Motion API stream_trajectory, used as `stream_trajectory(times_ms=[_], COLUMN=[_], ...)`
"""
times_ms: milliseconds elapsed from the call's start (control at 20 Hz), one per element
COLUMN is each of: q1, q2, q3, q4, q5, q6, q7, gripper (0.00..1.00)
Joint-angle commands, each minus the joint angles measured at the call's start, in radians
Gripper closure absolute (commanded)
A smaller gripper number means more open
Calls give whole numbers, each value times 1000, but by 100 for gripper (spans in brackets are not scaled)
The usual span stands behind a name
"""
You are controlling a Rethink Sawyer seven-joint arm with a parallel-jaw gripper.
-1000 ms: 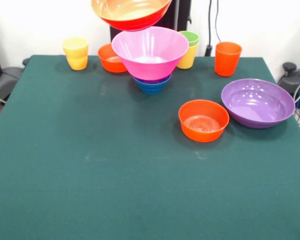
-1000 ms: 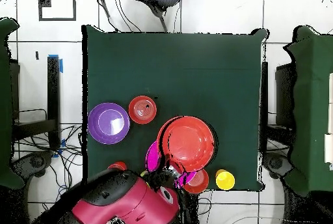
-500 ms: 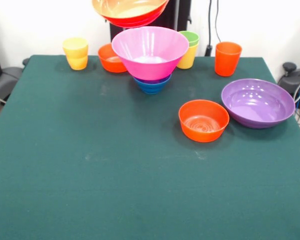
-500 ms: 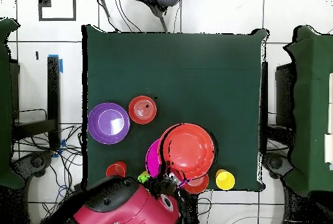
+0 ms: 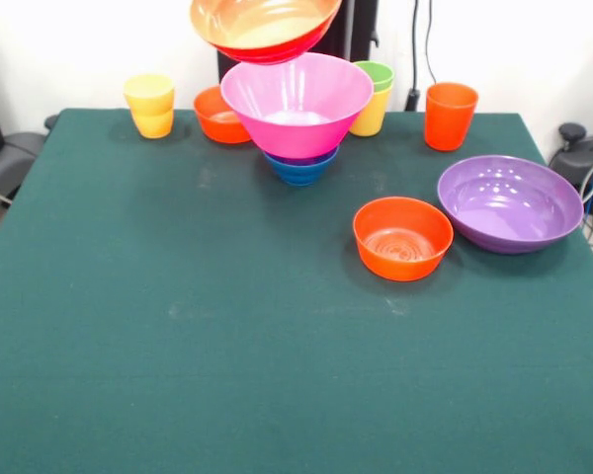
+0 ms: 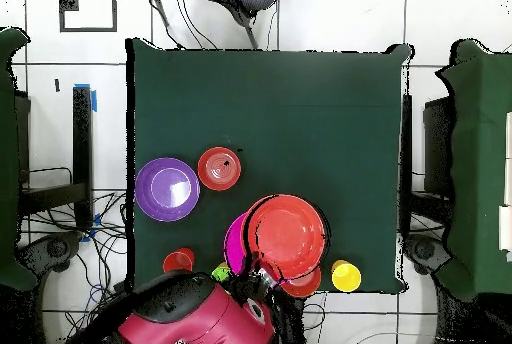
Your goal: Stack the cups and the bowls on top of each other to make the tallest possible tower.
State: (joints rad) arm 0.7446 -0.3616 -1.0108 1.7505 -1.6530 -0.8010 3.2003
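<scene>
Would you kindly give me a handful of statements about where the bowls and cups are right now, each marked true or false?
1. The pink bowl sits on top of the blue bowl. True.
2. The wide orange bowl rests on the table. False: it is up in the air above the pink bowl.
3. The green cup sits in a yellow cup. True.
4. The purple bowl is stacked inside the small orange bowl. False: they stand side by side on the table.
5. The tall orange cup lies on its side. False: it stands upright.
</scene>
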Motion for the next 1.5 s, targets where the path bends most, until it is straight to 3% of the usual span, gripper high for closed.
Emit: stream_trajectory(times_ms=[50, 850, 1250, 1500], q1=[-37, -100, -88, -110], q2=[18, -4, -19, -33], q3=[215, 316, 301, 319], q4=[50, 86, 90, 105], q5=[34, 111, 105, 129], q6=[21, 102, 98, 121], q7=[-14, -127, -117, -161], gripper=[100, 100, 100, 100])
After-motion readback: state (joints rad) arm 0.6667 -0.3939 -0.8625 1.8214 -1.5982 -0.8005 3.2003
